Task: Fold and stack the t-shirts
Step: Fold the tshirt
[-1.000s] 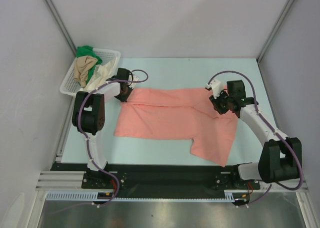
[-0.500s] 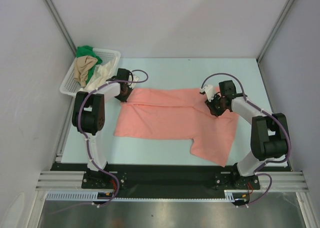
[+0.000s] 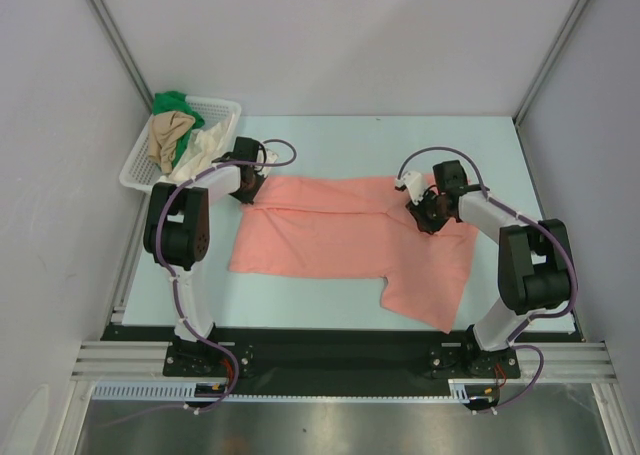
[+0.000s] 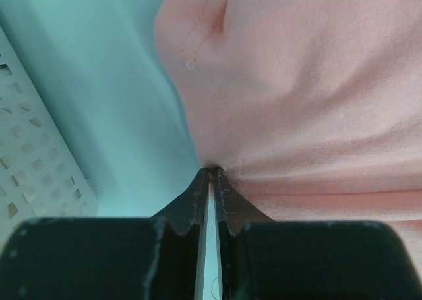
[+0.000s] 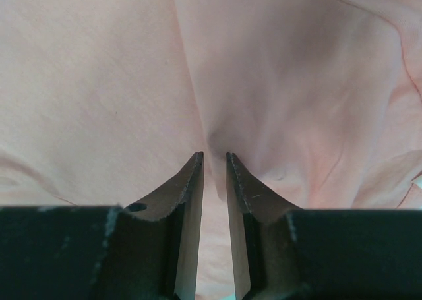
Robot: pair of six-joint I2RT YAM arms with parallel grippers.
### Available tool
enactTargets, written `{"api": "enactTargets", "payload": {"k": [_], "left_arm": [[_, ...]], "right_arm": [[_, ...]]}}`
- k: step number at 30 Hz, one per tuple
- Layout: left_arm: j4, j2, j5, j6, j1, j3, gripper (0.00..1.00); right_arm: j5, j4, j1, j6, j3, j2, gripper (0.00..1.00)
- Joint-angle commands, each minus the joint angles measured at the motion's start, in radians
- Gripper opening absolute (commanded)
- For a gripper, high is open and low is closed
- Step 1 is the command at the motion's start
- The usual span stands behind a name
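A salmon-pink t-shirt (image 3: 340, 240) lies spread on the pale green table, one part hanging down toward the near right. My left gripper (image 3: 250, 189) is at the shirt's far left corner. In the left wrist view it (image 4: 212, 171) is shut on the shirt's hemmed edge (image 4: 303, 102). My right gripper (image 3: 421, 215) is down on the shirt's far right part. In the right wrist view its jaws (image 5: 214, 156) stand close together with a raised fold of the pink cloth (image 5: 264, 95) just beyond their tips. Green (image 3: 172, 103), tan (image 3: 168, 135) and cream (image 3: 205, 147) shirts lie bunched in the basket.
A white plastic lattice basket (image 3: 135, 165) stands at the far left of the table, just behind my left gripper; its wall shows in the left wrist view (image 4: 33, 161). Grey walls and metal frame posts enclose the table.
My right arm has swung its elbow in and its gripper has moved a little left over the shirt's far right part. My left arm has not moved.
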Motion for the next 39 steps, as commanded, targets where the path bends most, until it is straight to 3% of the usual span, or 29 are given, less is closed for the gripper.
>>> {"api": "enactTargets", "payload": {"k": [1, 21, 22, 24, 25, 28, 39], "left_arm": [[-0.023, -0.013, -0.015, -0.008, 0.008, -0.025, 0.11], [-0.017, -0.025, -0.024, -0.011, 0.009, -0.042, 0.11], [-0.017, -0.025, -0.024, -0.009, 0.008, -0.042, 0.11], [-0.014, -0.027, -0.025, -0.009, 0.008, -0.043, 0.11], [-0.015, -0.027, -0.025, -0.009, 0.008, -0.045, 0.11], [-0.009, -0.029, -0.027, -0.011, 0.008, -0.048, 0.11], [-0.011, -0.029, -0.025, -0.011, 0.008, -0.045, 0.11]], "right_arm": [[-0.007, 0.001, 0.013, -0.012, 0.026, -0.001, 0.26], [0.073, 0.078, 0.024, -0.048, 0.006, 0.048, 0.3], [0.072, 0.08, 0.026, -0.052, 0.004, 0.055, 0.29], [0.07, 0.083, 0.024, -0.057, 0.0, 0.055, 0.2], [0.07, 0.084, 0.024, -0.055, 0.0, 0.052, 0.1], [0.07, 0.084, 0.024, -0.055, 0.001, 0.041, 0.0], [0.076, 0.073, -0.011, -0.049, 0.05, 0.012, 0.0]]}}
